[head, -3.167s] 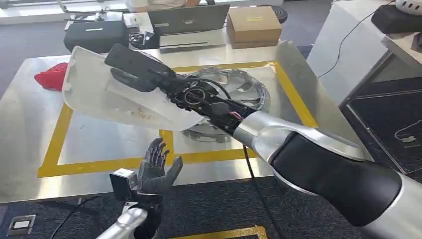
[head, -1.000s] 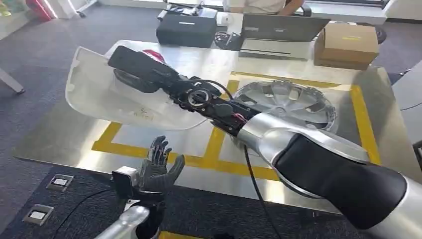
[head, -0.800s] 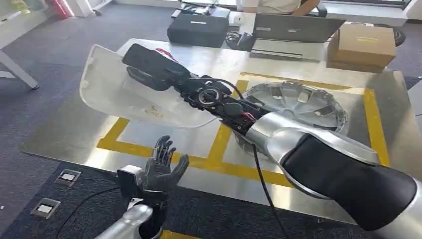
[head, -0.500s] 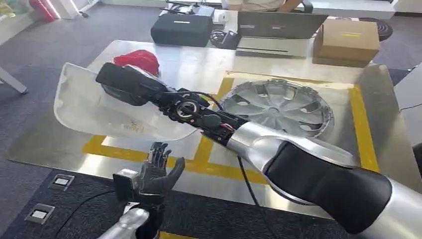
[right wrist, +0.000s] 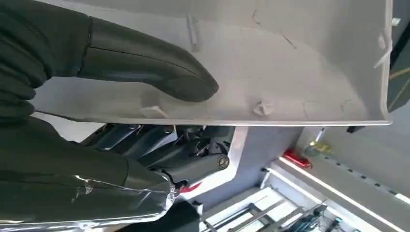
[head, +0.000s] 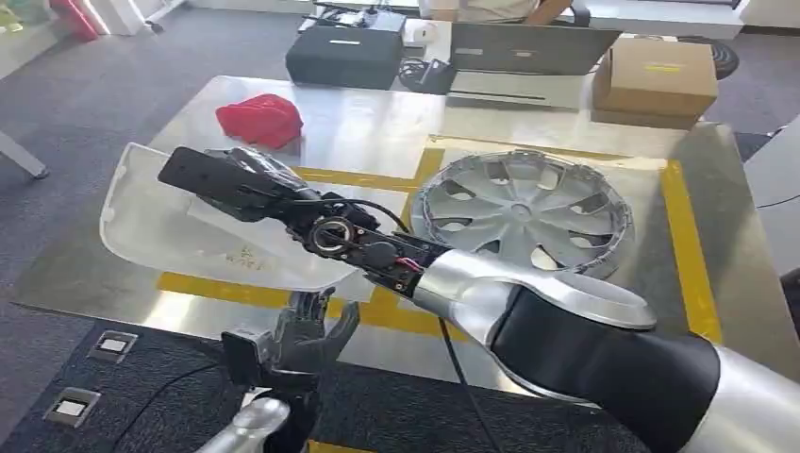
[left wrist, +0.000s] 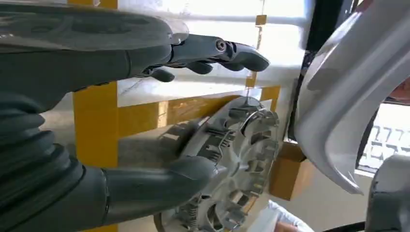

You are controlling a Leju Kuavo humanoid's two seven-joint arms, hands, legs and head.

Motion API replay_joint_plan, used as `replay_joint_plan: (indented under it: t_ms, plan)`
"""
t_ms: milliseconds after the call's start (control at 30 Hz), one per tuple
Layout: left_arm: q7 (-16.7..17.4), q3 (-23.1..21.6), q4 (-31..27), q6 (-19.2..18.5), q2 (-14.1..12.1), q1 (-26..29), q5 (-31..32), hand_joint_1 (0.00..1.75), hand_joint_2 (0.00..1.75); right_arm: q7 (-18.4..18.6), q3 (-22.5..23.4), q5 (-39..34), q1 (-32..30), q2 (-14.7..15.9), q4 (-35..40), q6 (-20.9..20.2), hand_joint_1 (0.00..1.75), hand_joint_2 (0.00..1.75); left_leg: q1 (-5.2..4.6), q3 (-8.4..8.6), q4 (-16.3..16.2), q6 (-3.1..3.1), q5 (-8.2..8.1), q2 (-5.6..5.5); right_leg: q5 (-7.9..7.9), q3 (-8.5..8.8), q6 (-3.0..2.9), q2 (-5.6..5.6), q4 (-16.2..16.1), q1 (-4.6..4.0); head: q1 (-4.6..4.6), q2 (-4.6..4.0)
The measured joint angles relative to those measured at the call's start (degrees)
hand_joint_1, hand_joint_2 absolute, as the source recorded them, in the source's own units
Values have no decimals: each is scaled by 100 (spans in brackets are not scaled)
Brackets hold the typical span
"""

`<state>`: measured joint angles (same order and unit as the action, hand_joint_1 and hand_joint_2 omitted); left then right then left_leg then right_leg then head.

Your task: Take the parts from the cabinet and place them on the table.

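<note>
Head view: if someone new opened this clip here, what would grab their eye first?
Most likely the big white panel that the right robot hand grips over the table's near left corner. Next, the silver wheel cover lying flat inside the yellow tape on the steel table, with a red part behind the panel. The left robot hand hovers open at the near edge.
</note>
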<state>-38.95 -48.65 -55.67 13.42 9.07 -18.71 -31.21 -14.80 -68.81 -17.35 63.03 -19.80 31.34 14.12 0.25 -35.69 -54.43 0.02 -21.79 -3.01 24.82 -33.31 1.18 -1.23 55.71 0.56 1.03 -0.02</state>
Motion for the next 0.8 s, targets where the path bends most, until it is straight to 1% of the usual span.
replay_joint_plan:
  t_ms: [167, 367, 533, 633, 800]
  plan:
    - [0, -9, 0, -29, 70, 1, 33, 0, 175, 31, -129, 125, 3, 0, -92, 160, 175, 175, -2, 0, -4, 1, -1, 0, 0, 6, 1, 1, -8, 1, 4, 0]
    - [0, -9, 57, -221, 171, 2, 114, 0, 175, 52, -223, 301, 39, 0, -247, 280, 175, 175, -2, 0, -7, 5, -4, 0, -1, 9, 1, 1, -13, 2, 9, 0]
    - [0, -9, 114, -343, 260, 38, 236, 0, 175, 275, -288, 555, 114, 0, -387, 336, 175, 175, -2, 1, -7, 6, -5, 0, -1, 9, 1, 1, -13, 2, 9, 0]
    - [0, -9, 127, -415, 293, 52, 319, 0, 175, 369, -317, 756, 156, 0, -476, 568, 175, 175, -2, 1, -7, 5, -5, 0, -1, 9, 1, 0, -13, 1, 11, 0]
    - [0, -9, 175, -442, 297, 53, 343, 0, 175, 330, -330, 944, 277, 0, -607, 780, 175, 175, -2, 1, -7, 4, -6, 0, -1, 9, 1, 0, -13, 1, 7, 0]
